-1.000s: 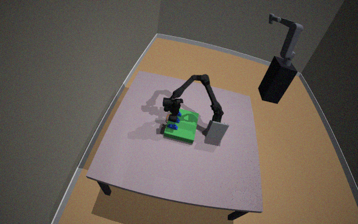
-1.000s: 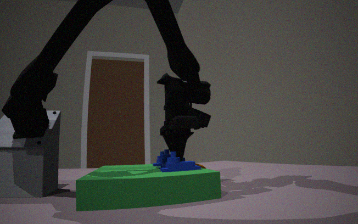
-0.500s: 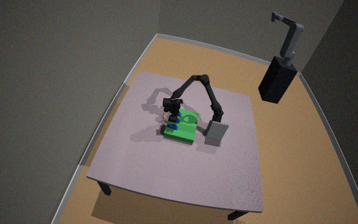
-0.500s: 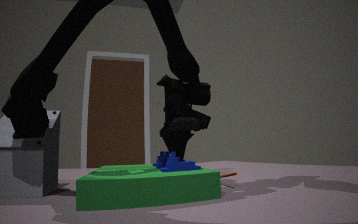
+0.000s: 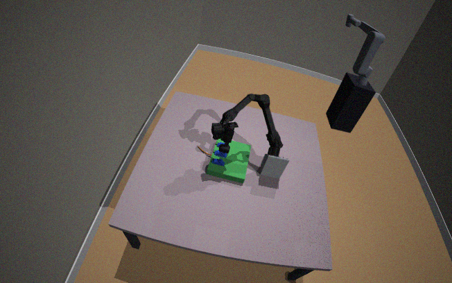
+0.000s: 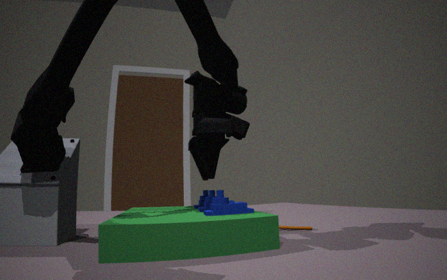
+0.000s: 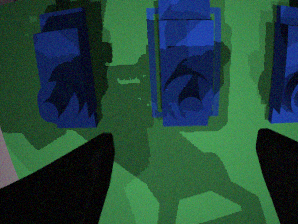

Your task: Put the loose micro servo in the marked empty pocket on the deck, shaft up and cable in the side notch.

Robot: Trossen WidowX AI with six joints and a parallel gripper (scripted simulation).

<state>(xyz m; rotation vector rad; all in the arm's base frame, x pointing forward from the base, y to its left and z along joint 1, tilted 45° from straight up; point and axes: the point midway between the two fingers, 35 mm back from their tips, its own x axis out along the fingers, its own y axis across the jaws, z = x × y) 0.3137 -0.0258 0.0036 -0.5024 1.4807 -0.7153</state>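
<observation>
The green deck (image 5: 237, 166) (image 6: 185, 237) (image 7: 233, 156) lies on the table under my arm. Three blue micro servos sit in a row in it. The middle servo (image 7: 185, 63) (image 5: 220, 154) (image 6: 224, 206) sits low in its pocket, and its orange cable (image 5: 202, 150) (image 6: 295, 227) runs out over the deck's edge onto the table. Other servos sit to its left (image 7: 67, 72) and right (image 7: 288, 63). My gripper (image 5: 224, 148) (image 6: 206, 176) (image 7: 185, 137) is open and empty. It hangs straight above the middle servo with a clear gap.
The arm's grey base block (image 5: 274, 167) (image 6: 41, 192) stands beside the deck. A black pedestal (image 5: 350, 102) with a second grey arm stands on the floor at the far right. A brown door (image 6: 147, 137) is behind.
</observation>
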